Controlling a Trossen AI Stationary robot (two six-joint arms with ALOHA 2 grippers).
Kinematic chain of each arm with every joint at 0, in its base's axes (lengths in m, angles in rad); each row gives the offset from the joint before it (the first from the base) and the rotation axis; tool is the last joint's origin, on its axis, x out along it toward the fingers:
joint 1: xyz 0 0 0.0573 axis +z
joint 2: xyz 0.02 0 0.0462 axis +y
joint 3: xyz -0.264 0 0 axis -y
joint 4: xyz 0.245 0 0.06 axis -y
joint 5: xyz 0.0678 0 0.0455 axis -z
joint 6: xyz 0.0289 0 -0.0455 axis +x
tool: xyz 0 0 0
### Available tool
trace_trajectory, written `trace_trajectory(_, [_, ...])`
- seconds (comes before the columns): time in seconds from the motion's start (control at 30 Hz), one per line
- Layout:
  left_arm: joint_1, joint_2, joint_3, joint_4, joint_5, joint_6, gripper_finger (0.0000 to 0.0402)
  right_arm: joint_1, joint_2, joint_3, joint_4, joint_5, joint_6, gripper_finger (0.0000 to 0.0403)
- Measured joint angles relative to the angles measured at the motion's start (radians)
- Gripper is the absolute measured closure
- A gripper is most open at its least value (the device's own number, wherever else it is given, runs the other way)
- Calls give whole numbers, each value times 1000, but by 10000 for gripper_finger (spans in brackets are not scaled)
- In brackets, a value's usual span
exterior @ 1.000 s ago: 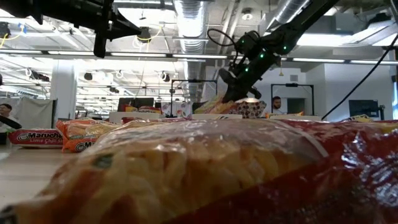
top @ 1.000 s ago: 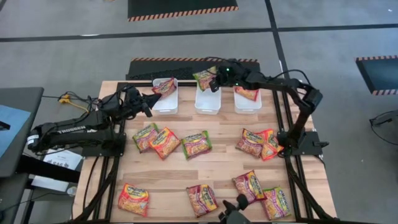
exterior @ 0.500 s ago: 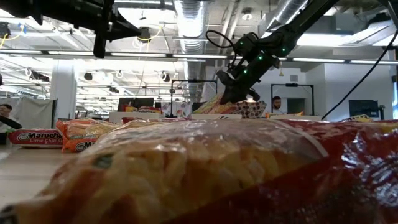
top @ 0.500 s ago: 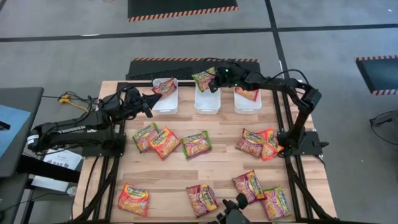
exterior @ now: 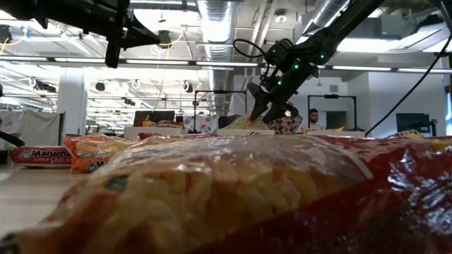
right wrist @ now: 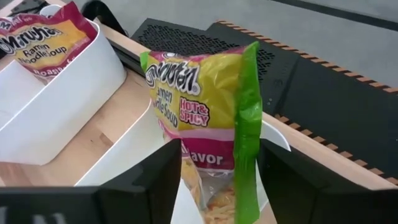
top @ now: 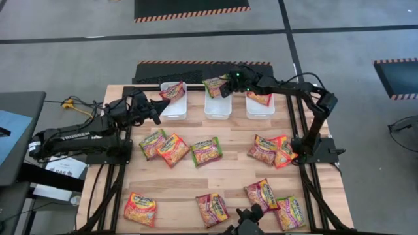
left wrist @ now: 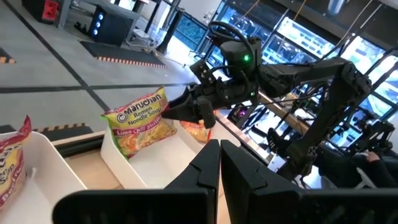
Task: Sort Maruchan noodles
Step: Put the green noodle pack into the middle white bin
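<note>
Stood wide apart, the two fingers of the right gripper (right wrist: 211, 186), with the green-edged packet (right wrist: 202, 118) between them, upright and let go. Hung right over the middle bin (top: 217, 104) at the far edge of the table (top: 235, 173), with the packet's low end already down inside it. Best to lift straight up from there, slowly, so as not to knock the packet or tip the bin. Pressed tight together and holding nothing, the fingers of the left gripper (left wrist: 219, 163), waiting near the left bin (top: 174, 101), which held a red-edged packet (top: 172, 91). Sat just to the right, the right bin (top: 260, 104) with an orange packet (top: 260, 98). Lay flat and unsorted on the near part of the table, many more packets (top: 208, 151).
</note>
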Motion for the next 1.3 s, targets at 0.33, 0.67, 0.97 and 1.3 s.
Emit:
trace_trajectory(0.33, [0, 0, 0, -14, 0, 1, 401, -35, -73, 0, -46, -3, -1, 168])
trace_trajectory(0.67, [0, 0, 0, -15, -2, 3, 401, -80, -162, 107, -55, -16, -182, 168])
trace_trajectory(0.97, [0, 0, 0, -22, -2, 13, 401, -156, -65, 418, -208, -228, -251, 168])
trace_trajectory(1.3, [0, 0, 0, -67, -1, 9, 401, -141, 153, 813, -642, -255, -427, 168])
